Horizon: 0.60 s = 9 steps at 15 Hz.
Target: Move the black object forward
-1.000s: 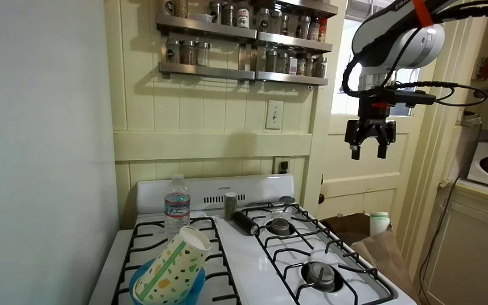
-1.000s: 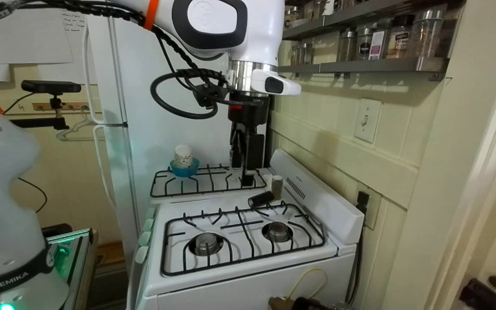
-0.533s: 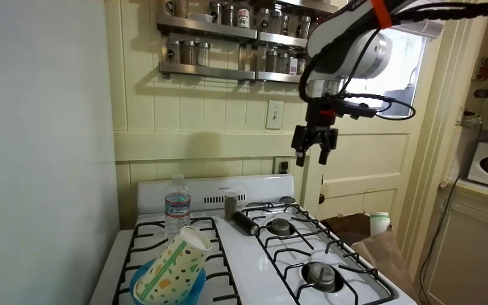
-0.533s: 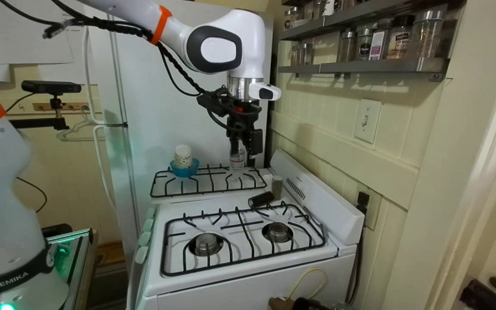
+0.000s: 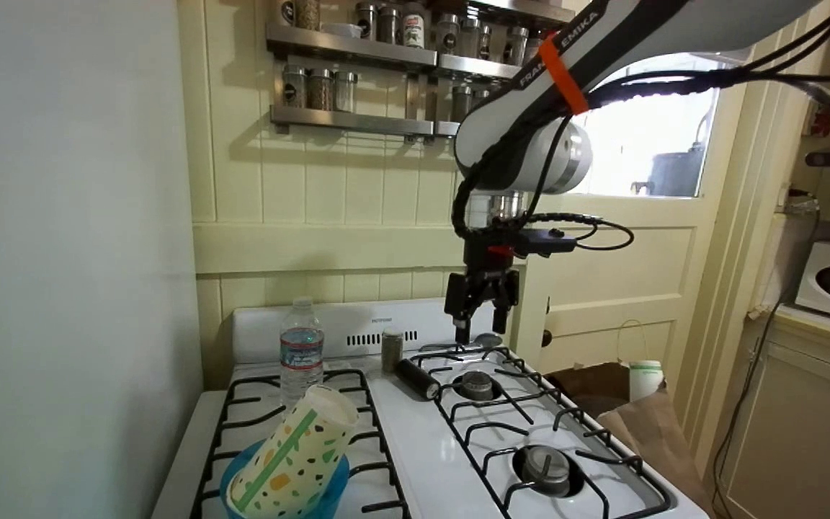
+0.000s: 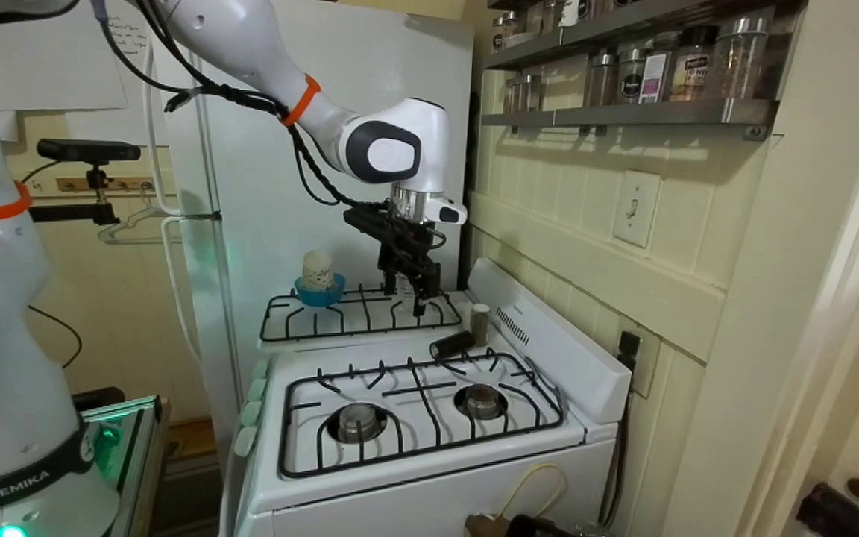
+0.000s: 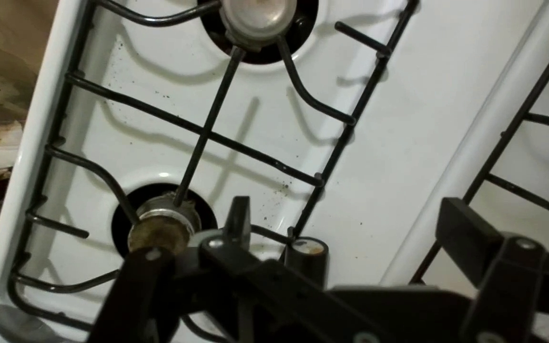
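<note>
The black object is a short black cylinder. It lies on its side on the white stove top between the two grates, in both exterior views [image 5: 417, 379] [image 6: 452, 345]. In the wrist view the black object [image 7: 309, 262] shows its round end near the left finger; the rest is hidden behind the gripper. My gripper [image 5: 481, 326] is open and empty, pointing down above the stove. It also shows in an exterior view [image 6: 405, 300], and in the wrist view its fingers [image 7: 346, 209] stand wide apart. It does not touch the black object.
A jar [image 5: 392, 350] stands beside the black object's back end. A clear bottle [image 5: 302, 353] stands on the far grate, near a blue bowl [image 6: 319, 297] holding a patterned cup [image 6: 318, 270]. The stove backsplash [image 5: 451, 317] and wall shelves [image 5: 357, 122] are behind. A spoon [image 7: 19, 324] lies at the back.
In an exterior view my gripper has moved left and down, toward the stove and nearer the black object. The gripper stays open. The black object and the other things have not moved.
</note>
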Available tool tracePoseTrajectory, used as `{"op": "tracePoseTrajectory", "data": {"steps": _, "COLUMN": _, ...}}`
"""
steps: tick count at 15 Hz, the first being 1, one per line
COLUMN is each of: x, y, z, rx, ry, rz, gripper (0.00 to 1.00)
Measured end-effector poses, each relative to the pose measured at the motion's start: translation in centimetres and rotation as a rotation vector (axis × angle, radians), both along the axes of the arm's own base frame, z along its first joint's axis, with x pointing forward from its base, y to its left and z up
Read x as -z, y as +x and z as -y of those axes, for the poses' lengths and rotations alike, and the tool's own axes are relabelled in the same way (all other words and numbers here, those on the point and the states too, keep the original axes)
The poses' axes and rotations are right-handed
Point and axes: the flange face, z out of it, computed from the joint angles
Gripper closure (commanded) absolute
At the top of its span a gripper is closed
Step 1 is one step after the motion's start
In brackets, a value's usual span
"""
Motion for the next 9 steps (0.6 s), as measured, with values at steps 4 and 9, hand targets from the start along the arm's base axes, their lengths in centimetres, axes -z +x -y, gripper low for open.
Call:
{"op": "tracePoseTrajectory", "data": {"steps": 4, "x": 1.6, "y": 0.9, "z": -0.1, "rx": -0.001, "ry": -0.001, "rz": -0.025, "gripper": 0.0}}
{"op": "tracePoseTrajectory", "data": {"steps": 9, "x": 2.2, "y": 2.4, "z": -0.9, "rx": 0.118, "ry": 0.04, "rz": 0.095, "gripper": 0.0}}
